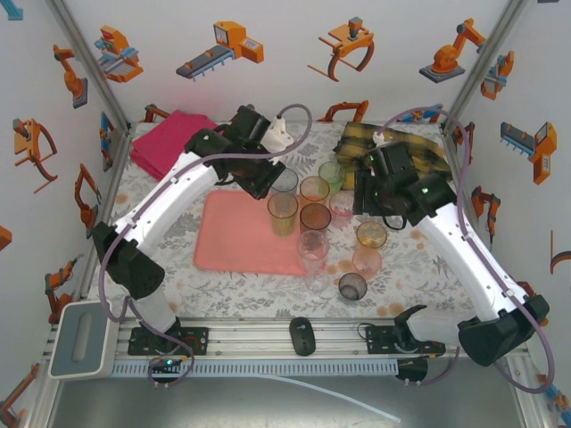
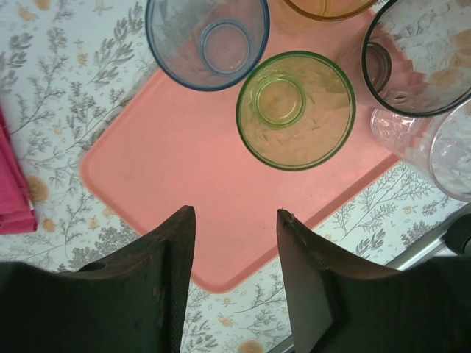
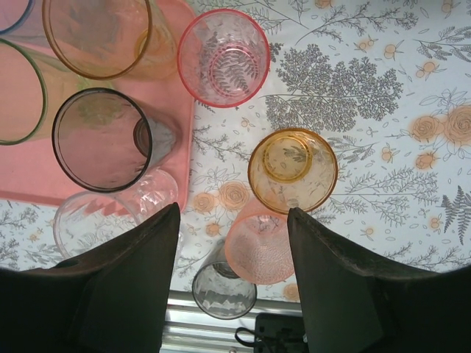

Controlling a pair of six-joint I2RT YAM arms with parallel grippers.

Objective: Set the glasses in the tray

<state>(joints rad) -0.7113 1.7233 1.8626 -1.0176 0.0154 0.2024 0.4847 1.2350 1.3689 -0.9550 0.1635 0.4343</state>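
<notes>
Your left gripper hangs with its two dark fingers parted and nothing between them. Through the gap you look straight down on the bare salmon-pink tray. Just ahead of the fingertips and a little to the right, the green glass stands upright on the tray, clear of both fingers. Farther ahead and to the left is the blue glass, at the tray's far edge; you cannot tell whether its base sits on the tray or just off it. The smoky glass stands on the tray to the right of the green one. The magenta cloth lies off to the left on the floral tablecloth, apart from the tray.

Your right gripper is spread too and grips nothing. It sits above the tablecloth, to the right of the tray. Below its gap, nearer the right finger, the salmon glass stands on the cloth. The amber glass is just beside it, ahead of the fingertips. The small dark glass stands on the near side by the rail. Farther out, the pink-rimmed glass stands just off the tray's right edge. A clear glass sits at the tray's near corner by your left finger; on the rim or beside it, you cannot tell.
</notes>
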